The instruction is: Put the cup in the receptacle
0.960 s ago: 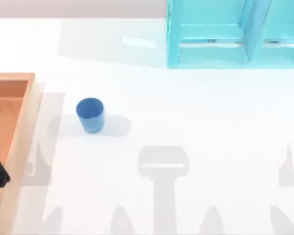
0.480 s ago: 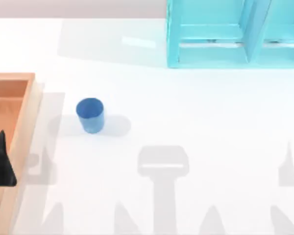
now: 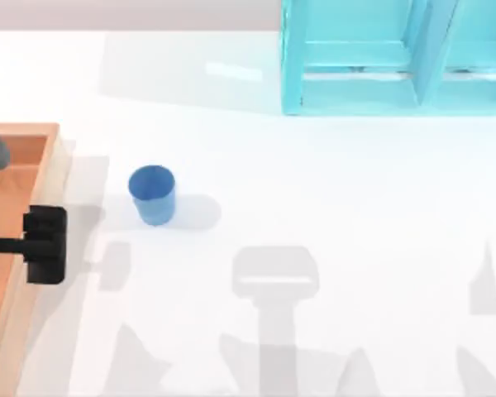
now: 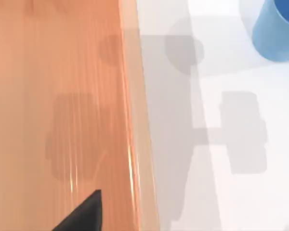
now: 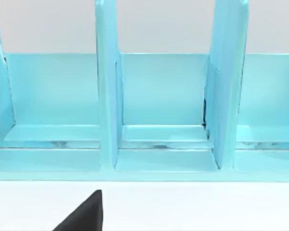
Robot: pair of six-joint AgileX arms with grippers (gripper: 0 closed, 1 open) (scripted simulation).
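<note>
Hovering over the receptacle's (image 3: 51, 165) rim, left gripper (image 3: 45, 245), finger spread unreadable, cup (image 3: 153, 194) apart.

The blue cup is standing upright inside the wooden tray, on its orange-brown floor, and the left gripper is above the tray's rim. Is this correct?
Not quite. The top view shows the blue cup standing upright on the white table, outside the wooden tray and to its right. The rest holds: the left gripper is above the tray's right rim.
</note>
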